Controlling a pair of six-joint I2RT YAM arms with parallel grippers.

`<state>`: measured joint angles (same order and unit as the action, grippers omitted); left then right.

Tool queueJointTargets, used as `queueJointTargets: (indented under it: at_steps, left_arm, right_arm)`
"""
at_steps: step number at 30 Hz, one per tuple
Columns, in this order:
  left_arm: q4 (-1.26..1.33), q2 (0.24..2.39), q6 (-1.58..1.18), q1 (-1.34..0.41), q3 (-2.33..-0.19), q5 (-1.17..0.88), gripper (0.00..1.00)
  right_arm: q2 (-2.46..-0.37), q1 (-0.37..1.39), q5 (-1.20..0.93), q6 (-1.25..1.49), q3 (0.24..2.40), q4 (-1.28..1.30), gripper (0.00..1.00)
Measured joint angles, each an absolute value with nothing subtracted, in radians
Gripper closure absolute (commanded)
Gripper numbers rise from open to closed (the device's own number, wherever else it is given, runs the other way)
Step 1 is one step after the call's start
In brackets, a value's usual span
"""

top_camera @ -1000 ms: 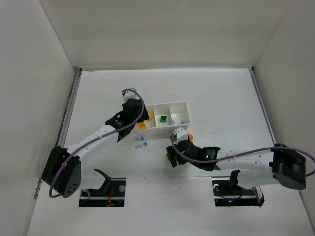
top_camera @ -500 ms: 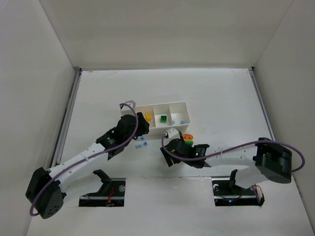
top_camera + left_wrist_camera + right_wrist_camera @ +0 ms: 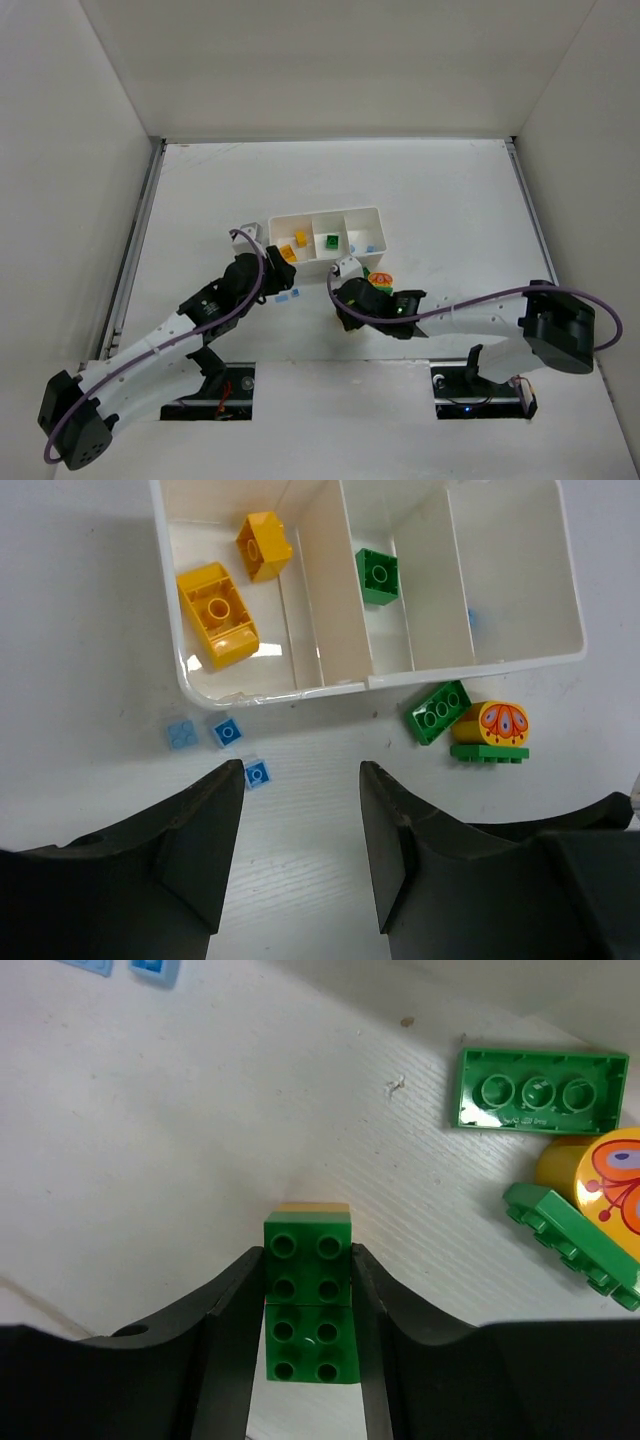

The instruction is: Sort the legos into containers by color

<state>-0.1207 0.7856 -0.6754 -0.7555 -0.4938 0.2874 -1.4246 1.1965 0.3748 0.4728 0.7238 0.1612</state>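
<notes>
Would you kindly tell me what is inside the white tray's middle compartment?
One green brick lies in the middle compartment. From the left wrist camera, the dividers hide strips of its floor.

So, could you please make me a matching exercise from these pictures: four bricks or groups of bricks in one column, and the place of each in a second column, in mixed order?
Things
1. yellow bricks
2. green square brick
3. green stack
4. three blue tiles

Places
A. on the table, outside the tray
B. between the jaws of the right gripper
C. left compartment of the tray
D. middle compartment of the tray

Pairs: 1-C, 2-D, 3-B, 4-A
</notes>
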Motion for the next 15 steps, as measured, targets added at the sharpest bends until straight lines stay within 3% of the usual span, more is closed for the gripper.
queueJointTargets:
  at_steps: [3,6,13,15]
  left_arm:
    - [-0.11,0.78,-0.692,-0.767,-0.482,0.28,0.53]
    - [-0.09,0.785,-0.713,-0.788,-0.467,0.27,0.53]
    - [-0.051,0.826,-0.742,-0.836,-0.461,0.263,0.53]
    - [-0.036,0.834,-0.753,-0.851,-0.454,0.262,0.53]
  right_arm:
    - [-1.378,1.178,0.354,0.476,0.723,0.158,0.55]
    - [-1.316,1.138,0.326,0.486,0.719,0.147,0.47]
    - [-1.247,1.113,0.32,0.505,0.686,0.149,0.51]
    - [-1.244,1.113,0.318,0.514,0.669,0.154,0.43]
